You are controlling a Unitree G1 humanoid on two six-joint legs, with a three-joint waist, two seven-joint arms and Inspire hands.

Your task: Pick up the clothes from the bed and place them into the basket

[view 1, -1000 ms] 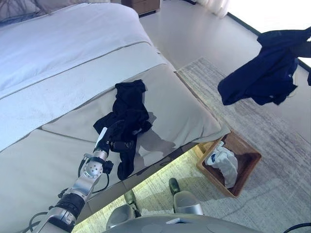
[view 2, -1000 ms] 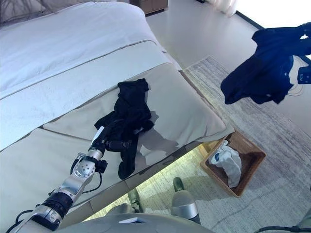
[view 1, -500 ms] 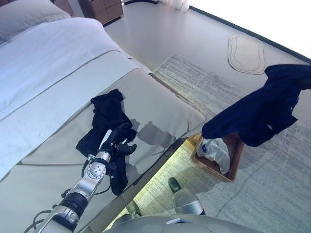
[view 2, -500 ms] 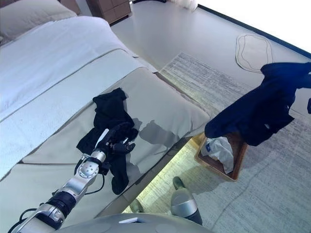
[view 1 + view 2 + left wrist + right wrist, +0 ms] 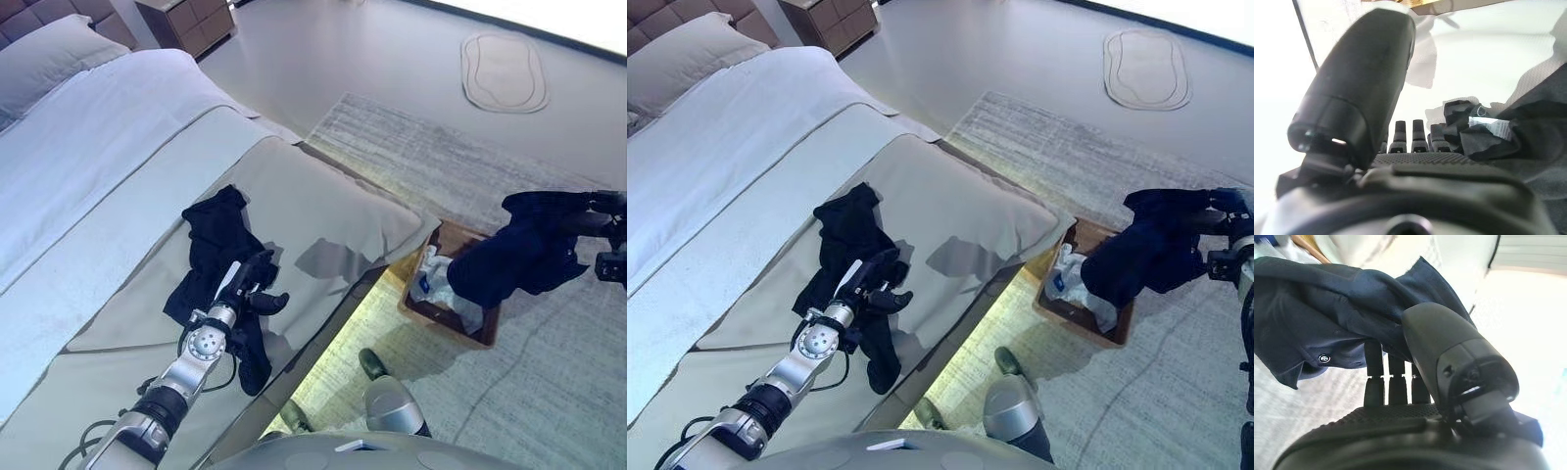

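A black garment (image 5: 220,235) lies crumpled on the beige cover near the foot of the bed (image 5: 118,196). My left hand (image 5: 257,289) hovers over its lower part with open fingers (image 5: 1413,134), and the black cloth (image 5: 1528,132) bunches beside them. Off the bed's right side, my right hand (image 5: 1229,211) is shut on a navy garment (image 5: 519,255) that hangs right over the brown basket (image 5: 468,336) on the rug. Its fingers (image 5: 1396,382) and thumb clamp the navy cloth (image 5: 1327,298). A white cloth (image 5: 431,279) lies inside the basket.
The basket stands on a grey rug (image 5: 549,392) close to the bed's corner. A wooden nightstand (image 5: 186,20) stands at the back beside a pillow (image 5: 49,59), and a small oval mat (image 5: 502,70) lies on the far floor.
The camera has shifted. My right hand has come down with the navy garment, from high above the floor to just over the basket. My left hand stays above the black garment.
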